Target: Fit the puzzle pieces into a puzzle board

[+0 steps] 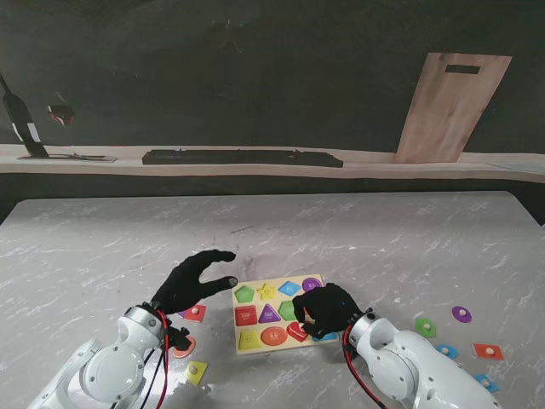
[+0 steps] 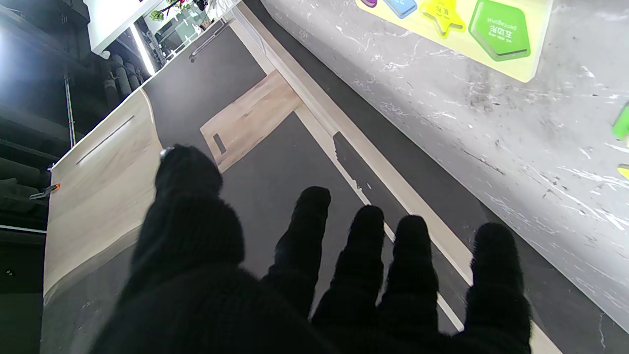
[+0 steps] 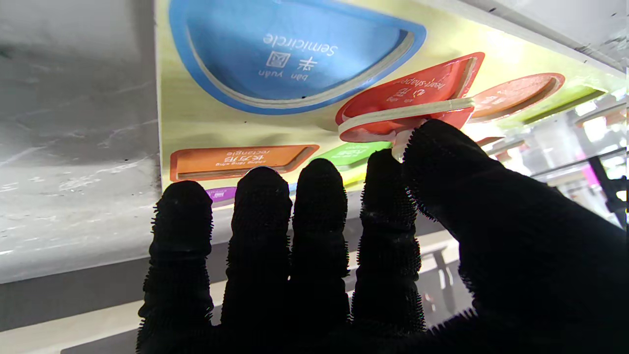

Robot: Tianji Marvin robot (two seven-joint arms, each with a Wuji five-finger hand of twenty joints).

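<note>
The yellow puzzle board lies on the marble table in front of me, with most of its coloured recesses empty. My right hand rests over the board's near right part. In the right wrist view, thumb and index finger pinch the peg of a red heart piece. The piece sits tilted, one edge raised over its red heart recess. Beside it are an unfilled blue semicircle recess and an orange rectangle recess. My left hand hovers open just left of the board, fingers spread, holding nothing.
Loose pieces lie right of the board: green, purple, blue, orange. On the left lie a red square, an orange round piece and a yellow one. A wooden board leans on the back wall.
</note>
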